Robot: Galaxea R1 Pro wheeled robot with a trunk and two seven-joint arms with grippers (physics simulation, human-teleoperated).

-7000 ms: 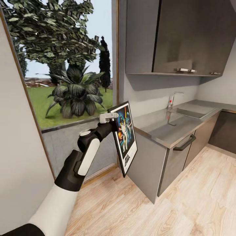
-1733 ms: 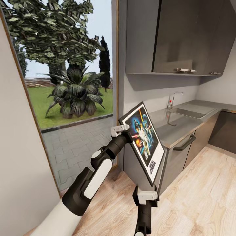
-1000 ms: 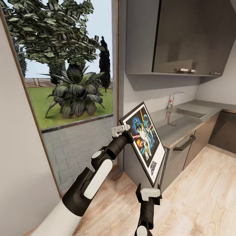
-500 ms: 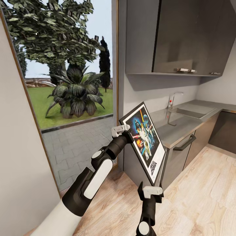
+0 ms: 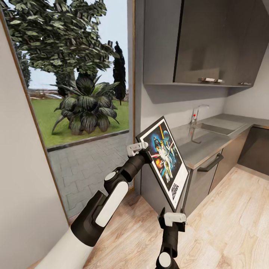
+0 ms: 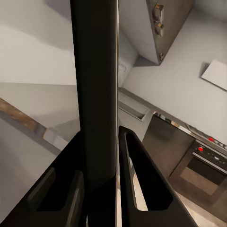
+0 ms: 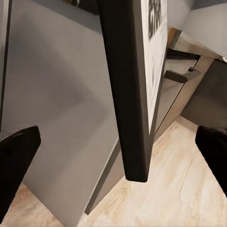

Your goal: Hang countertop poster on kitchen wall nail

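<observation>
1. Black fingers (image 6: pixel 130 175) of the left gripper (image 5: pixel 139 146) are closed on the thin black frame of the poster (image 5: pixel 163 160); the left wrist view shows the frame edge pinched between them.
2. Held by its upper left edge, the poster hangs in the air, tilted with its art facing up and toward the robot, clear of the kitchen countertop (image 5: pixel 209 144). I judge this tilt comes from gripping one edge only, which lets the free corner sag.
3. The right gripper (image 5: pixel 173 218) sits just below the poster's lower corner, fingers spread wide and holding nothing; the right wrist view shows that corner (image 7: pixel 135 142) between the two dark fingertips (image 7: pixel 16 151), not touched. It seems placed to steady the bottom before hanging.
4. Beyond the arms, the steel worktop carries a sink (image 5: pixel 218 127) and chrome tap (image 5: pixel 196 112), under grey wall cabinets (image 5: pixel 201 41).
5. Pale wooden floor (image 5: pixel 231 224) runs below; a tall window (image 5: pixel 74 74) shows plants outside. I cannot make out a wall nail.
</observation>
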